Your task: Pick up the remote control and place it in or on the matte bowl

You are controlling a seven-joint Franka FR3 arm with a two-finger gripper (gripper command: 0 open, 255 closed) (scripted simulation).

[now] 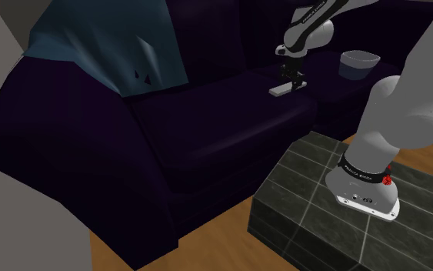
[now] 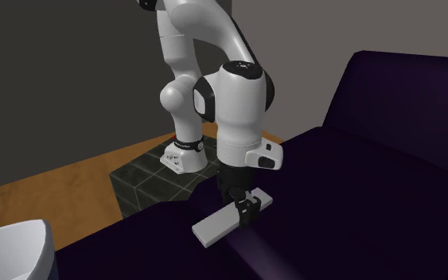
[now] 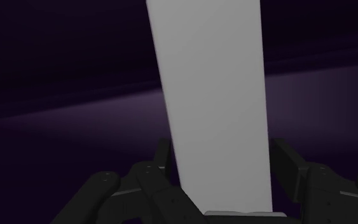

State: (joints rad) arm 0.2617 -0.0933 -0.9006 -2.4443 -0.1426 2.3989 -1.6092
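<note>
A plain light-grey remote control [image 1: 286, 89] [image 2: 218, 225] lies flat on the dark purple sofa seat [image 1: 207, 123]. My black gripper [image 1: 290, 79] [image 2: 244, 208] points straight down onto it near one end. In the wrist view the long grey remote control [image 3: 212, 95] runs away from the gripper [image 3: 219, 172], and the two fingers [image 3: 163, 159] press against its long sides. The remote still rests on the cushion. A pale grey bowl [image 1: 358, 63] [image 2: 11, 250] stands on the sofa beyond the remote, toward the shoulder view's right.
A blue-grey blanket [image 1: 99, 38] hangs over the sofa back at the shoulder view's upper left. The dark tiled stand [image 1: 322, 200] sits against the sofa front on a wooden floor [image 2: 55, 179]. The sofa back [image 2: 405, 103] rises behind the seat.
</note>
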